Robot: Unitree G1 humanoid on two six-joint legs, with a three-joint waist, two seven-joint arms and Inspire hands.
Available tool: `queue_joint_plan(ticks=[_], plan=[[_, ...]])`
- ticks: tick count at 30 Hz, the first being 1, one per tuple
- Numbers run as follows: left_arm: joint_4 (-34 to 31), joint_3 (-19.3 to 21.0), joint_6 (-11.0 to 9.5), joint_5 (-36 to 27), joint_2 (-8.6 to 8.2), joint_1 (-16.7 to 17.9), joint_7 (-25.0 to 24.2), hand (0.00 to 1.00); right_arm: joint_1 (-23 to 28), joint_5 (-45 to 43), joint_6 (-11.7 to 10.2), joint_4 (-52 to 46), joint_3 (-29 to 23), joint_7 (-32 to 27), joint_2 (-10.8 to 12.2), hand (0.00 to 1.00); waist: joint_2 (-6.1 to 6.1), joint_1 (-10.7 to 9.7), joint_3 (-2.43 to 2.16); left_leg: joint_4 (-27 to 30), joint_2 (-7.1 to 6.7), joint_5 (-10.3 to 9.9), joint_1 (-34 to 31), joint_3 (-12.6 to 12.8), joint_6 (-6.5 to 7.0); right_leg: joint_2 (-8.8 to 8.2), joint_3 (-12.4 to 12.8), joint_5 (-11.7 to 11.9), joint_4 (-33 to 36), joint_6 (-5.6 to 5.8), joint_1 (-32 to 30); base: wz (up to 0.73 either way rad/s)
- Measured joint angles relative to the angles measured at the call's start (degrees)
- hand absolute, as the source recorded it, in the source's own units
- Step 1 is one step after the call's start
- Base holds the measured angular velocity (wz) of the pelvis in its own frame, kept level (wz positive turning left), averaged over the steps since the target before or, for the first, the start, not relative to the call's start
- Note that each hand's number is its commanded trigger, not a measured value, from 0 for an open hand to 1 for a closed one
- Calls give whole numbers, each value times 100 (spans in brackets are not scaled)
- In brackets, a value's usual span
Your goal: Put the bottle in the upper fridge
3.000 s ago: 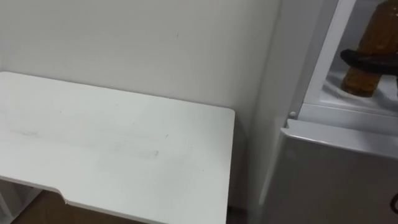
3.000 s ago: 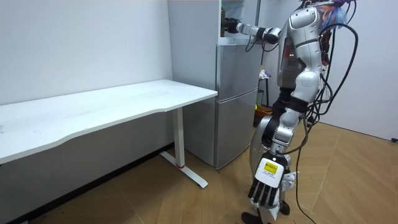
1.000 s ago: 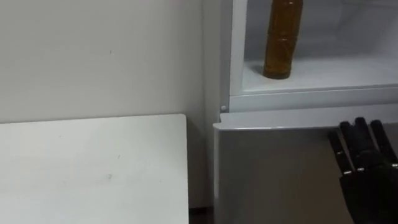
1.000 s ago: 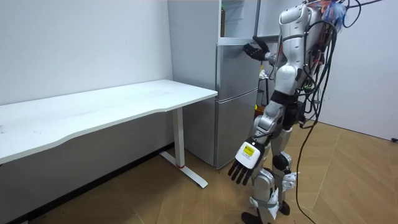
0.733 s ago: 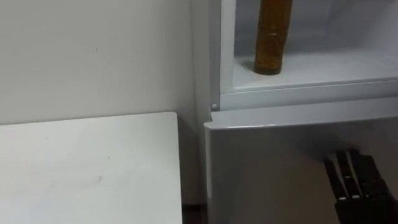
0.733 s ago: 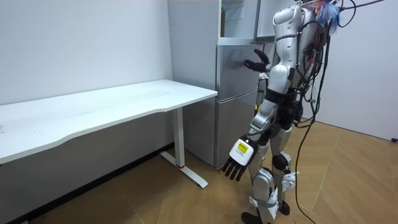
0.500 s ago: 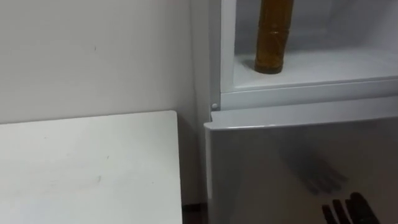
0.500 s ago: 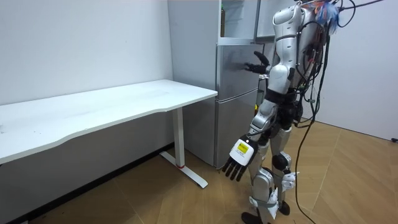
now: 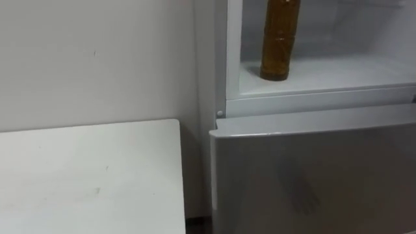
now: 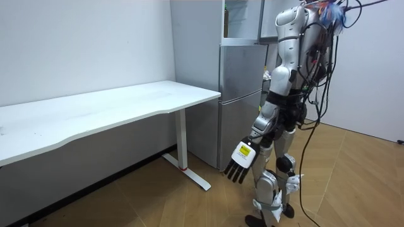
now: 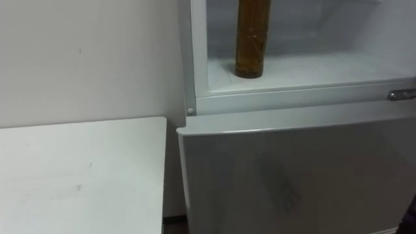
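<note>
Our left hand hangs open, low below the tall brown bottle standing upright in the white fridge.

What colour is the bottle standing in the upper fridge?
Amber-brown: the bottle stands upright on the white shelf; clearest in the left eye view.
</note>
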Motion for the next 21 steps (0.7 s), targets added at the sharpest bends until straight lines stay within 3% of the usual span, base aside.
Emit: queue_joint_plan(ticks=[3, 10, 18, 21], plan=[[-14, 183, -8, -59, 14, 11, 19, 0, -3, -49, -1, 376, -277, -147, -4, 0, -49, -33, 21, -22, 6, -1, 66, 27, -2, 10, 23, -9, -13, -4, 51, -5], [-23, 452, 0, -46, 54, 25, 29, 0, -26, -832, 114, 1435, -874, -655, 4, 0, -140, -177, 9, -20, 14, -31, 74, 5, -21, 17, 11, -61, 8, -10, 48, 0], [-2, 695, -5, -14, 234, 50, 9, 0, -103, -978, 126, 1661, -1595, -1301, -17, 0, -196, -310, 2, -27, 11, -30, 176, 55, -23, 23, 140, -99, 31, -10, 78, -6], [-9, 1033, -4, 16, 231, 83, 8, 0, -122, -1246, 146, 1626, -1933, -1510, -48, 0, -246, -314, 29, -43, 9, -34, 234, 79, -26, 22, 172, -145, 119, -5, 77, -4]])
